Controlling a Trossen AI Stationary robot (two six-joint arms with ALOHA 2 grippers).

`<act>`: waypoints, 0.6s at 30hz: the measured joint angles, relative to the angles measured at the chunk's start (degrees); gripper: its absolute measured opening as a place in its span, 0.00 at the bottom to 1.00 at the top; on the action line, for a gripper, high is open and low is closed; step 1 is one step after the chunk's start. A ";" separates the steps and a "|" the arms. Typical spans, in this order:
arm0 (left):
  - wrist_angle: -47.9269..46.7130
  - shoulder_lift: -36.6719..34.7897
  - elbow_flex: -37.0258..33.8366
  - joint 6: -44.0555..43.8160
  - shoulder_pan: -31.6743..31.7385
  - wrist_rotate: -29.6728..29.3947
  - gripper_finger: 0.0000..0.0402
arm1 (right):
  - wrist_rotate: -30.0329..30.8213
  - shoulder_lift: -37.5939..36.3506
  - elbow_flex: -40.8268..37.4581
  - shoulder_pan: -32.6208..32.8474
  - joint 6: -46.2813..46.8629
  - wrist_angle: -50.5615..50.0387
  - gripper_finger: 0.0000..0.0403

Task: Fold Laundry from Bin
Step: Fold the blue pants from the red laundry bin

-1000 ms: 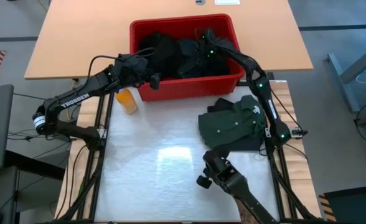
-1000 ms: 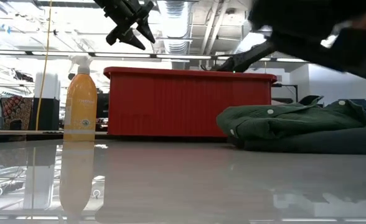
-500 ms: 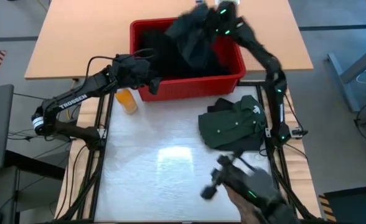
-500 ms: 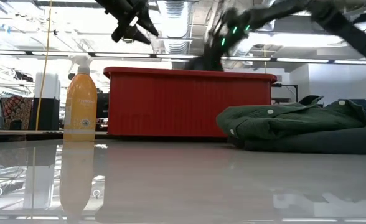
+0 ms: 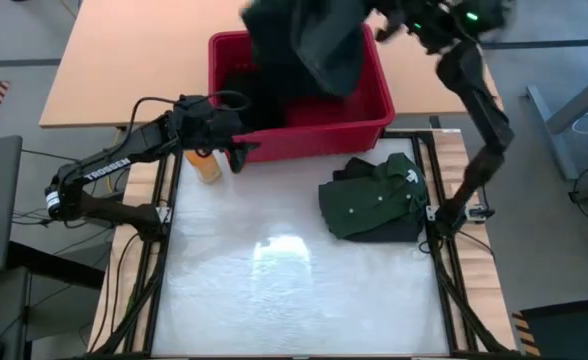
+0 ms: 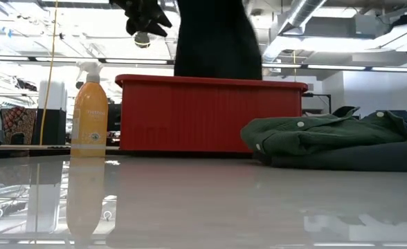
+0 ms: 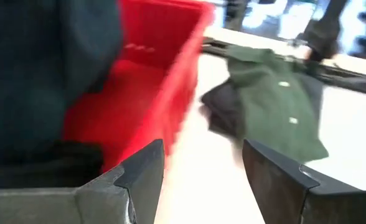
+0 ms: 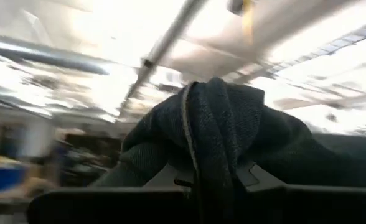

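Since a second ago the right arm has swung up out of the bin (image 5: pixel 379 112) and now reaches high over its far right corner, drawing a dark garment (image 5: pixel 309 40) up with it; the left arm has barely shifted. At the left, the left gripper (image 5: pixel 236 155) hangs just outside the bin's near left corner, above the table edge, with its fingers (image 7: pixel 139 180) spread apart and nothing between them (its wrist view looks along the red wall toward the green shirt). Just beside it stands the orange spray bottle (image 5: pixel 205 163), upright, close to the bin's front wall. The bin sits at the back of the white mat (image 5: pixel 274 290), with more dark laundry (image 5: pixel 249 85) low inside it. Above the bin the lifted garment hangs in a broad fold, its lower end reaching down to the rim or inside in the low view (image 6: pixel 216 38). The right gripper (image 8: pixel 195 183) is clamped on a bunched ridge of that garment, the cloth heaped over both fingers. At the right, in front of the bin, the green shirt (image 5: pixel 374 195) lies folded on the mat on top of another dark folded piece (image 6: pixel 356 158).
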 joint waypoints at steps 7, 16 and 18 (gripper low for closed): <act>2.64 -0.02 0.00 4.52 -2.31 10.05 0.51 | -0.13 -7.70 0.15 12.52 -0.60 -2.08 0.13; 6.83 -0.02 0.00 4.83 -3.59 13.88 0.51 | 0.05 -16.27 0.09 35.70 -18.70 -10.08 0.13; 6.79 -0.02 0.00 3.42 -3.57 13.88 0.51 | 0.02 -18.18 0.15 42.52 -24.68 -9.07 0.13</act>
